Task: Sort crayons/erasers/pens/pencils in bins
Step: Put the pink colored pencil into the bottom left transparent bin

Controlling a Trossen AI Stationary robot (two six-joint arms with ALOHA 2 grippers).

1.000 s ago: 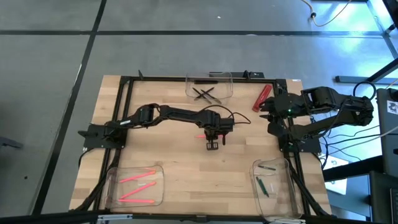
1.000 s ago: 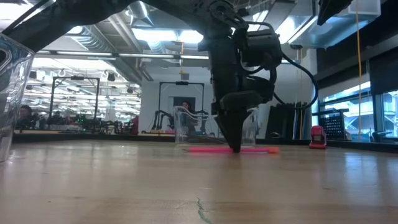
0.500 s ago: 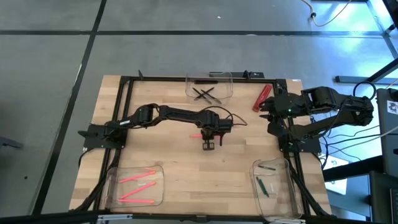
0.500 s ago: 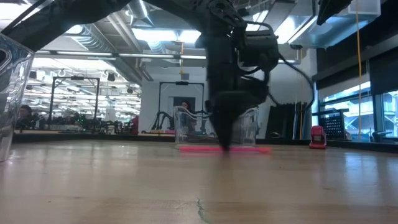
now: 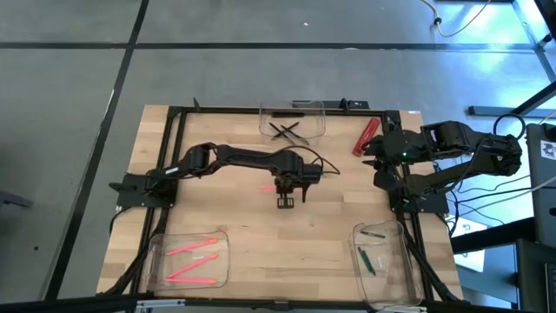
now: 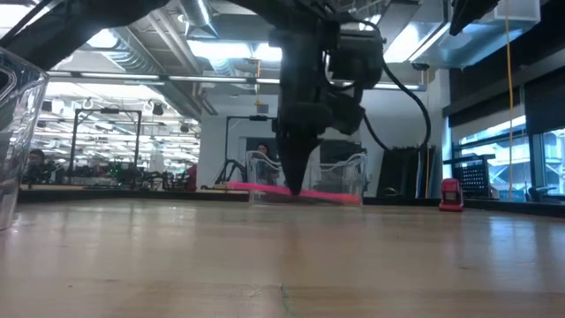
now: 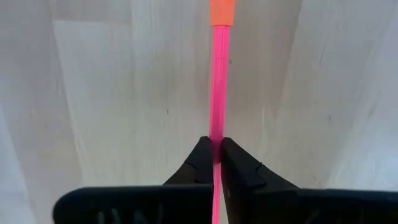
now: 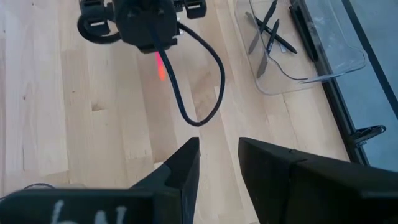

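Long bright pink stick with orange tip point(image 7: 217, 81), mid-table, lifted clear of wood, slightly tilted. Three clear plastic rectangular tubs: 12 o'clock tub point(image 5: 292, 132) holds crossed black sticks point(image 5: 284, 130); 7 o'clock tub point(image 5: 156, 265) three pink sticks point(image 5: 193, 263); 5 o'clock tub point(image 5: 401, 271) short dark green sticks point(image 5: 367, 259).

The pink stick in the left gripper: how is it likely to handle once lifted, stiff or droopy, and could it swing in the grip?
The pink stick probably stays stiff: it runs straight past the left gripper. It looks light, being so thin. It may pivot: the fingers pinch one narrow spot, and in the low view it already sits tilted.
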